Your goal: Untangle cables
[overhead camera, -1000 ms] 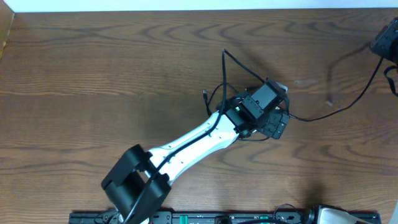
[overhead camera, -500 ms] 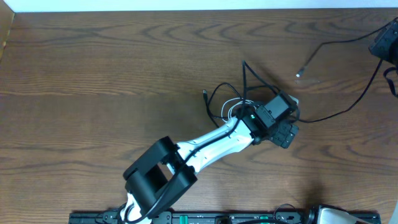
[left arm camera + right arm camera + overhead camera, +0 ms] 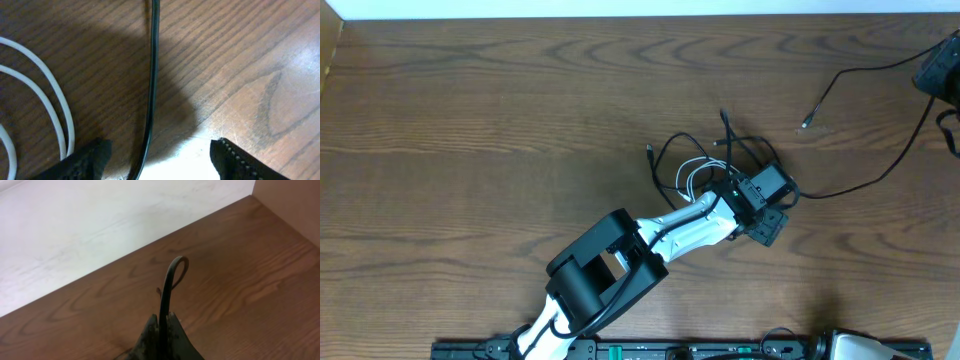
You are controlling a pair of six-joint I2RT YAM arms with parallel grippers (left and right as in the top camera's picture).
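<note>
Wood worktop [image 3: 470,120], pale surround [image 3: 75,230]; my left end effector [image 3: 161,159] agape over black cable [image 3: 152,75], right end effector [image 3: 162,330] tight on it, wrist-view only.

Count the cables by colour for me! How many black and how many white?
black cables: 2
white cable: 1
Total: 3

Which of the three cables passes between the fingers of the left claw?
A black cable; the white cable curves off to one side of the left claw.
</note>
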